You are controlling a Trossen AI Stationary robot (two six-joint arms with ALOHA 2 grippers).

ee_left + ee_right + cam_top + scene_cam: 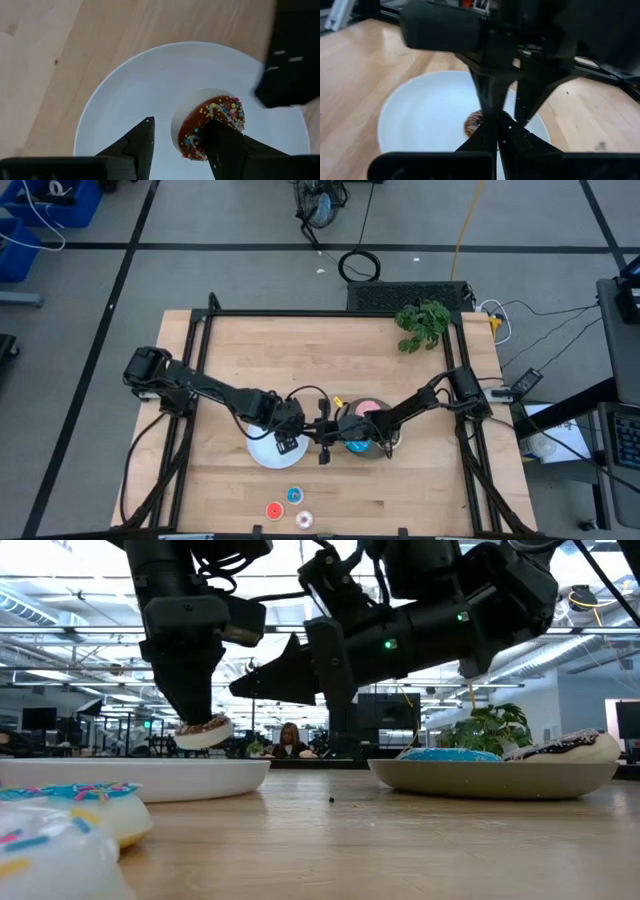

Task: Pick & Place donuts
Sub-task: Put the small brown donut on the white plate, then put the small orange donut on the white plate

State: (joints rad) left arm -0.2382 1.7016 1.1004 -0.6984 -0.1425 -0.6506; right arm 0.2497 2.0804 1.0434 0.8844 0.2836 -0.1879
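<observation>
A small brown sprinkled donut (220,107) is at the end of my left gripper (177,132), which points down over the white plate (262,454) and is open. The low view shows this donut (205,730) lifted above the white plate's rim (150,778). My right gripper (496,122) is shut and hovers level beside the left one, its tip (245,687) touching nothing. A pink donut (372,408) and a blue one (357,446) lie on the grey plate (392,448). A dark-iced donut (572,746) lies there too. My left gripper comes from above, pointing down. The brown donut's sprinkled top (227,107) is against the tip of one finger (220,145), which covers the donut's middle. Whether that finger is in the hole I cannot tell. The other finger (142,142) stands apart. The donut is clear of the plate, tilted.
Three tiny donuts lie near the table's near edge: red-orange (273,510), blue (294,495) and whitish (304,520). A green plant (423,323) stands at the far right corner. The two plates sit side by side at the table's middle, with both arms meeting above them.
</observation>
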